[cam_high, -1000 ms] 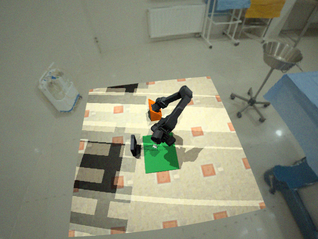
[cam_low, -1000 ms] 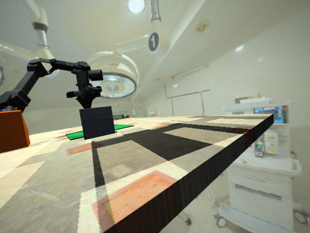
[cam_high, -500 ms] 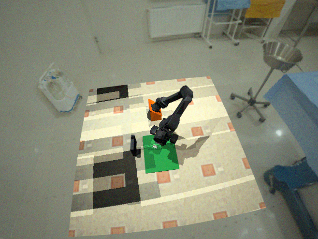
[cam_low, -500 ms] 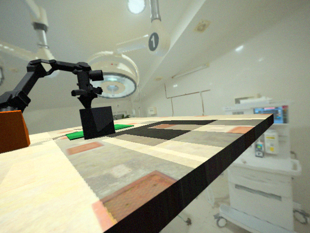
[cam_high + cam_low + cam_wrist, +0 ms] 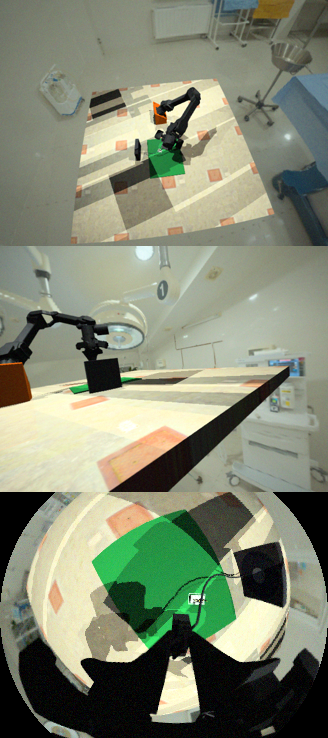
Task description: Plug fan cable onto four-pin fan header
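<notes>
The green board lies flat. The small white fan header is on it, uncovered. The black fan stands upright beside the board. My gripper is shut on the black cable plug and holds it above the board, off the header, which shows ahead and slightly right of it in the wrist view. The thin dark cable runs from plug to fan. The height of the plug's lower end and its pins are hidden.
An orange block stands near the arm's base, beyond the board. The fan stands close to one board edge. The patterned table top has a dark edge, and broad shadows cross it.
</notes>
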Controlling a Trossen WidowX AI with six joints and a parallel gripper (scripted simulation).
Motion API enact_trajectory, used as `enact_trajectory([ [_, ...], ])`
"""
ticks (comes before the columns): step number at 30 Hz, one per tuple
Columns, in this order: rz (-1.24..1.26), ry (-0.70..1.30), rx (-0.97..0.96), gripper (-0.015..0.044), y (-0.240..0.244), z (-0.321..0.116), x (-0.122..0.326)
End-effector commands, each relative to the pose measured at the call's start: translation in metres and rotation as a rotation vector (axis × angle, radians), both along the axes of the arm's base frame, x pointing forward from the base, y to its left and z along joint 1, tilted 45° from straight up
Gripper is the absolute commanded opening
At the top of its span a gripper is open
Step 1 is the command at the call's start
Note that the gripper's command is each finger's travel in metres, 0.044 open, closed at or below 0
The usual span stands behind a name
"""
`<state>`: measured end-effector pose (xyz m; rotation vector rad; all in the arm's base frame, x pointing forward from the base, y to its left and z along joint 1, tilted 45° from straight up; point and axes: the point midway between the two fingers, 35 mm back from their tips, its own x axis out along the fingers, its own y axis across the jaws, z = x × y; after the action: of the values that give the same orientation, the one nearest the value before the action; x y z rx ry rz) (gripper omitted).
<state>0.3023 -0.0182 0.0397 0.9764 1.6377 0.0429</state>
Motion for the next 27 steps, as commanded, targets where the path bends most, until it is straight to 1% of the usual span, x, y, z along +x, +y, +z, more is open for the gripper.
enact_trajectory([
  [1,0.001,-0.005,-0.052,0.0000,0.002,-0.004,-0.002],
  [27,-0.025,-0.091,-0.353,0.0000,0.011,-0.031,-0.005],
])
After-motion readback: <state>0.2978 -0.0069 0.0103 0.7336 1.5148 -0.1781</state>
